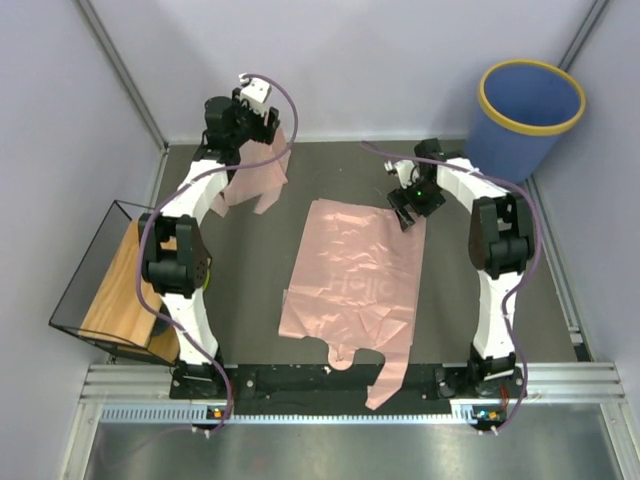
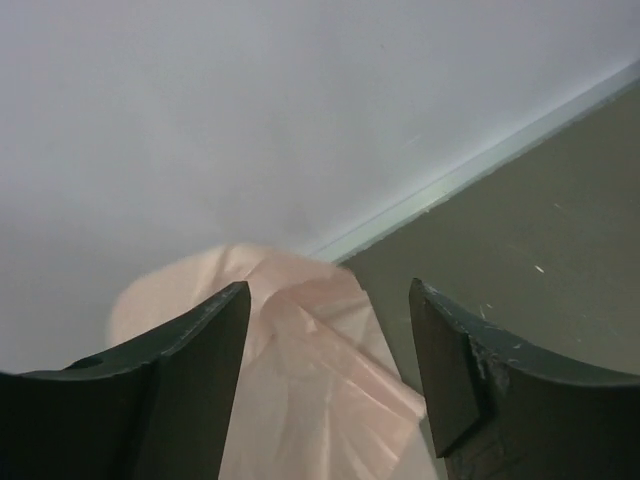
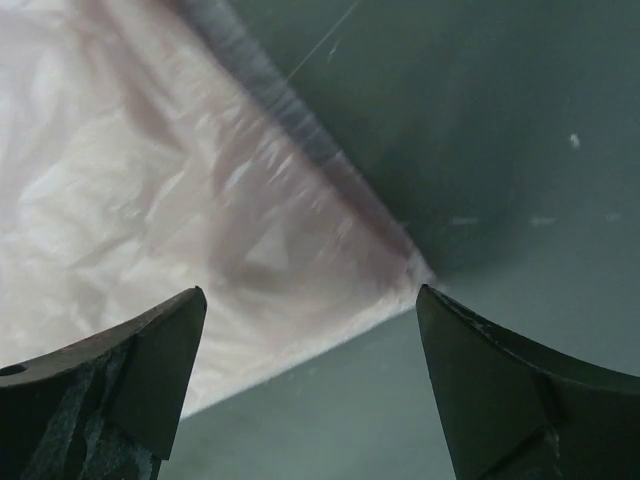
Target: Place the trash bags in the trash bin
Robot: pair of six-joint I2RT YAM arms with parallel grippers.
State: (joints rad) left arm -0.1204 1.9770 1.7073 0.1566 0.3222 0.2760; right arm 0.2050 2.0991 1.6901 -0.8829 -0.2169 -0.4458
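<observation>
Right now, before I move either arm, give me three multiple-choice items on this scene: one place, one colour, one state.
1. Where does the bin stand?
A. near left
B. table centre
C. far right corner
2. What colour is the bin's rim?
A. red
B. yellow
C. white
3. How is the right pincer?
A. open over a corner of the flat bag
B. shut on the bag
C. inside the bin

Answers:
1 C: the top view shows it at the far right.
2 B: a yellow ring tops the blue wall.
3 A: in the right wrist view the fingers stand apart above the bag's corner.
</observation>
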